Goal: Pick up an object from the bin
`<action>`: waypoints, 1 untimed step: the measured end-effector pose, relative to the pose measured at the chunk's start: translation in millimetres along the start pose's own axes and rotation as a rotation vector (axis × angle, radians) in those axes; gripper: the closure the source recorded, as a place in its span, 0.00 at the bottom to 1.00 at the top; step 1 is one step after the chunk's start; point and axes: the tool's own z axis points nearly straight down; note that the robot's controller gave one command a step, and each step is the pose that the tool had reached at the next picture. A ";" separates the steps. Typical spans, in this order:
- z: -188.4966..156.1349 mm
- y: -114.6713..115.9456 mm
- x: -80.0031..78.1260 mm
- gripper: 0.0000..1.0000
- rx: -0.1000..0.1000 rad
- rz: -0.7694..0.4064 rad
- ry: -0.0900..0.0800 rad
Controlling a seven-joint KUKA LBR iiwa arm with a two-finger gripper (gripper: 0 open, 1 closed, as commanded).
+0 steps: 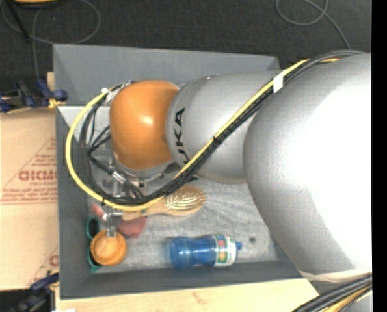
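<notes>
Hanging just above round orange toy with green rim (107,249), claw (111,220); spread or pressed together, cannot tell. Beside claw, pale wooden hairbrush (180,202); farther off, blue plastic bottle (196,252).

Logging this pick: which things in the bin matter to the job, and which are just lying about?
In the job: gripper, low at the left end of the bin; pink thing and orange round thing nearest it.
Lying about: wooden hairbrush, blue bottle.
</notes>
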 end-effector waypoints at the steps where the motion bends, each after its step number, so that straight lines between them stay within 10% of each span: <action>1: 0.0 0.1 0.0 0.00 0.000 0.000 0.000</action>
